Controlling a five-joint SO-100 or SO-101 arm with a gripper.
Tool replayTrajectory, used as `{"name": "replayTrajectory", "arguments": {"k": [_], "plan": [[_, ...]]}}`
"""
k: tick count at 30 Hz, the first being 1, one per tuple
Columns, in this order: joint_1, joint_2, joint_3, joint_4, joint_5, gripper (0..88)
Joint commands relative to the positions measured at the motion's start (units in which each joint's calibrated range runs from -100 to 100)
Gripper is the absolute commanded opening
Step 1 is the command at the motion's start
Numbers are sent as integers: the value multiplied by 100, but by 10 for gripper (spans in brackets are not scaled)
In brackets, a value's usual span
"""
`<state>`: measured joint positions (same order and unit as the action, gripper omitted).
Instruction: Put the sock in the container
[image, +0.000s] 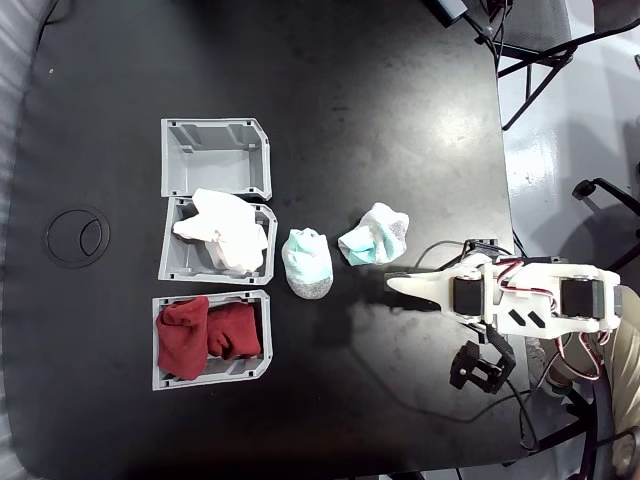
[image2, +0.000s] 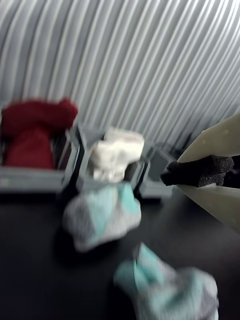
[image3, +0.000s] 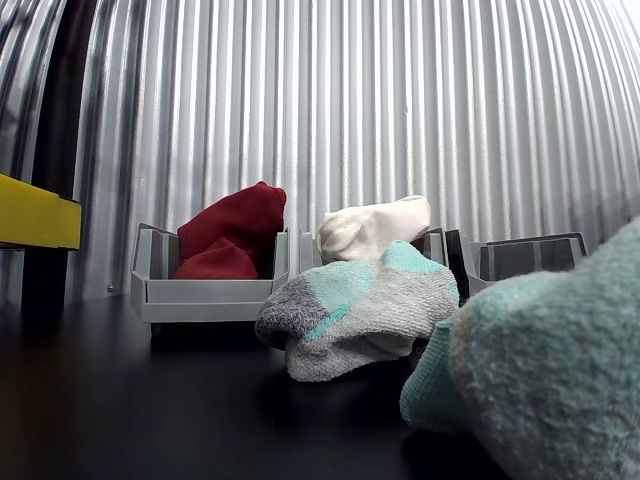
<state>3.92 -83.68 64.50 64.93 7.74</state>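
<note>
Sock (image: 374, 235), the lumpy mint, white and grey one, is lying on the black bench (image: 380, 110) in the fixed view, just beside the tip of the claw (image: 400, 283) and clear of it. In the wrist view the same sock (image2: 167, 289) is sitting blurred at the bottom edge, and in the other view it (image3: 550, 370) is looming large at the right.

To its left in the fixed view an oval mint sock with a dark grey toe (image: 307, 263) is lying on the bench, apart from the first; the wrist view is showing it (image2: 102, 220) nearer the bins, and the other view is showing it (image3: 365, 315) in the middle.

Three grey bins are standing in a column at the left of the fixed view. At the top, the container (image: 178, 160) is sitting with nothing in it; the other view is showing it (image3: 520, 258) at the right. The middle bin (image: 175, 258) is holding white socks (image: 225, 230) that are spilling over its rim. The bottom bin (image: 160, 372) is holding dark red socks (image: 205, 335).

The white arm (image: 530, 295) is reaching in from the right of the fixed view, well above the bench. In the wrist view the claw (image2: 172, 175) is gripping nothing, its pale jaws nearly together with only a dark pad (image2: 200, 171) between them.
</note>
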Motion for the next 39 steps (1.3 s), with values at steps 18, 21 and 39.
{"name": "replayTrajectory", "arguments": {"k": [18,21,39], "plan": [[1375,2634,-679,467,30,13],[1682,3345,-1248,774,30,13],[3178,5478,-2447,1347,534,18]]}}
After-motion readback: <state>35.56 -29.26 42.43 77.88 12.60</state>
